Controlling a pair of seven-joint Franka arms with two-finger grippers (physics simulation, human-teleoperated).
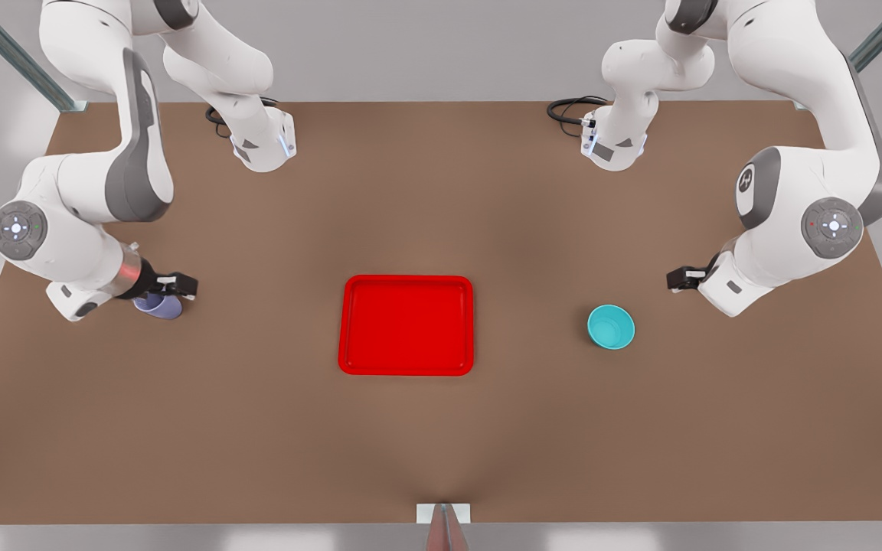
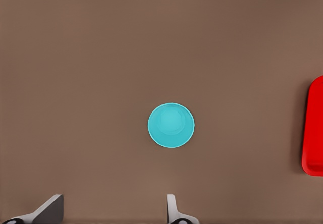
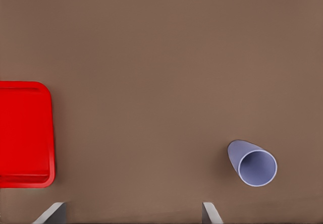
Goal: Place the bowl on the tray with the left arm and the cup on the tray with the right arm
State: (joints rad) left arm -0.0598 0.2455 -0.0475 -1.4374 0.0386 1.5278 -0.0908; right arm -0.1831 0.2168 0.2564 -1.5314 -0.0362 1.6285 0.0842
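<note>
In the front view, the red tray (image 1: 406,325) is lying at the frame's centre on the brown bench (image 1: 441,444). The teal bowl (image 1: 611,327) is sitting upright to the tray's right, well apart from it, with the left gripper (image 1: 678,278) hanging just up and right of it. At the frame's left the right gripper (image 1: 173,286) is hovering over the lavender cup (image 1: 158,306), partly covering it.

In the left wrist view, the bowl (image 2: 171,125) is sitting mid-frame with the fingers (image 2: 174,210) spread apart and holding nothing, and a tray (image 2: 314,128) edge is showing at the right.

In the right wrist view, the cup (image 3: 252,163) is standing at lower right, the tray (image 3: 25,133) at left, and the fingers (image 3: 211,213) are parted and empty.

Both vessels look light, rigid and smooth, so likely slippery; I would pinch the bowl across one rim wall and the cup across its tapered sides near the mouth.
</note>
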